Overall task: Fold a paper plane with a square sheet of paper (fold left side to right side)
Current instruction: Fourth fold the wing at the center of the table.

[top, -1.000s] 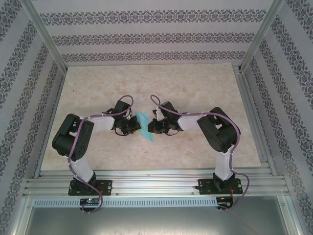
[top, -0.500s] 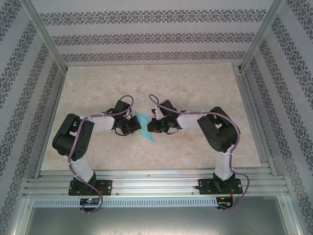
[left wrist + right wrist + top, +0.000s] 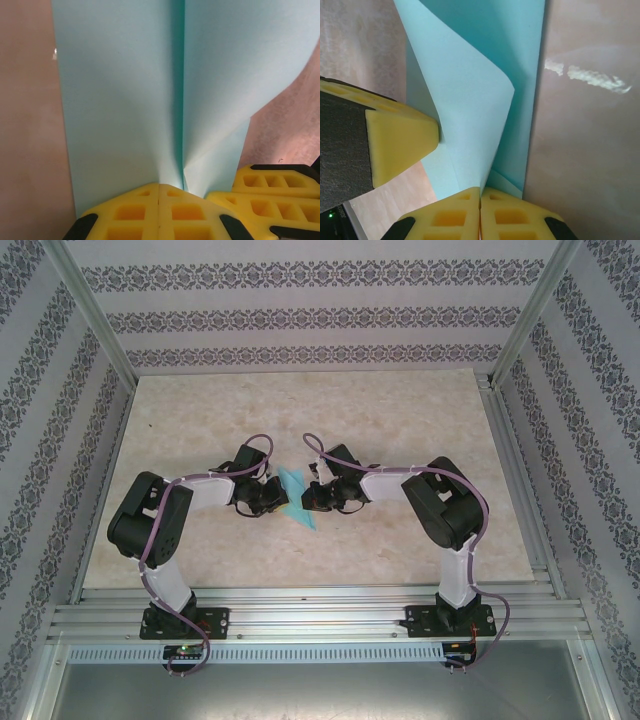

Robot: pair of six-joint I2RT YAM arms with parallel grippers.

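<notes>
Change in the overhead view is slight. The right gripper (image 3: pixel 314 496) has stayed still beside the left gripper (image 3: pixel 272 496), while the light-blue sheet of paper (image 3: pixel 296 496) has kept its place between them near the middle of the table (image 3: pixel 400 420). Both grippers are holding the sheet still, and the fold looks under way rather than finished. From above the paper reads as a narrow, slanted sliver, and the tabletop is a pale, mottled, stone-like surface.

At the left wrist, the left gripper (image 3: pixel 159 196) has its yellow pads pressed flat together. The sheet (image 3: pixel 120 100) rises straight out of their seam, so it is clamped on the paper. A sharp lengthwise crease runs up from the pinch, with smooth matte panels on either side. The pads are moulded with a waffle-like grid of hollows. A finger of the right gripper (image 3: pixel 272 187) sits just beside the paper's lower right edge.

At the right wrist, the right gripper (image 3: pixel 480 196) is likewise closed, nipping the sheet (image 3: pixel 470 100) at its lower tip. One flap curls over in a soft, uncreased roll, so that bend still needs pressing. A left finger (image 3: pixel 400 140) touches the flap, and the table (image 3: pixel 590 150) shows a glossy glare.
</notes>
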